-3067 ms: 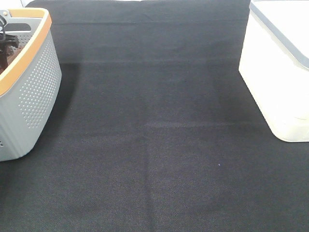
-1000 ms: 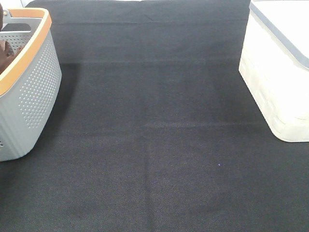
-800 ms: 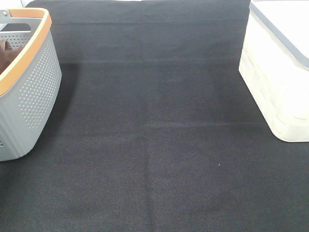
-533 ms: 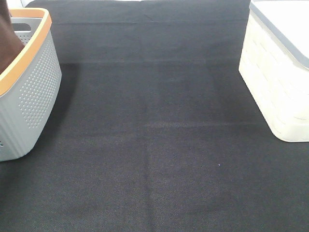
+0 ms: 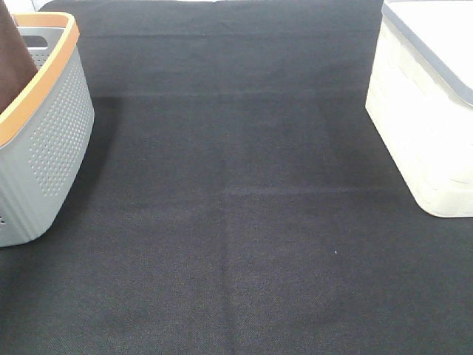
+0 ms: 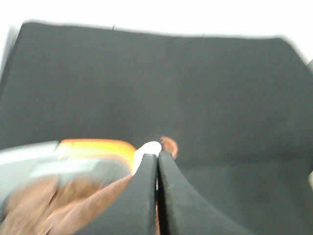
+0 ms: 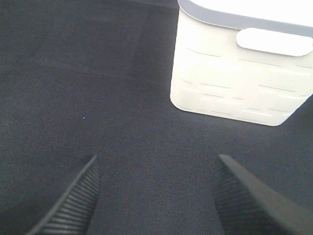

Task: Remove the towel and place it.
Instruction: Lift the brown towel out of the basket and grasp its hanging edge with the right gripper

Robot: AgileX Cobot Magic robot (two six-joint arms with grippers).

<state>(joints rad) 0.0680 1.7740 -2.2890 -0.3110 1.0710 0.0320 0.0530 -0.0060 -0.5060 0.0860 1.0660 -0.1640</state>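
Observation:
A brown towel (image 5: pixel 13 52) hangs up out of the grey basket with the orange rim (image 5: pixel 44 140) at the far left of the exterior high view; its top runs off the frame. In the left wrist view my left gripper (image 6: pixel 157 161) is shut on the brown towel (image 6: pixel 73 205), which hangs below the fingers over the basket rim (image 6: pixel 95 146). The left gripper itself is out of the exterior view. My right gripper (image 7: pixel 154 193) is open and empty above the black cloth, near the white bin (image 7: pixel 239 68).
A black cloth (image 5: pixel 236 207) covers the table. A white bin with a grey rim (image 5: pixel 425 111) stands at the right edge. The grey basket takes the left edge.
The left gripper was down in the basket; the brown towel has since risen out of the basket and now hangs higher. The bins have not moved.

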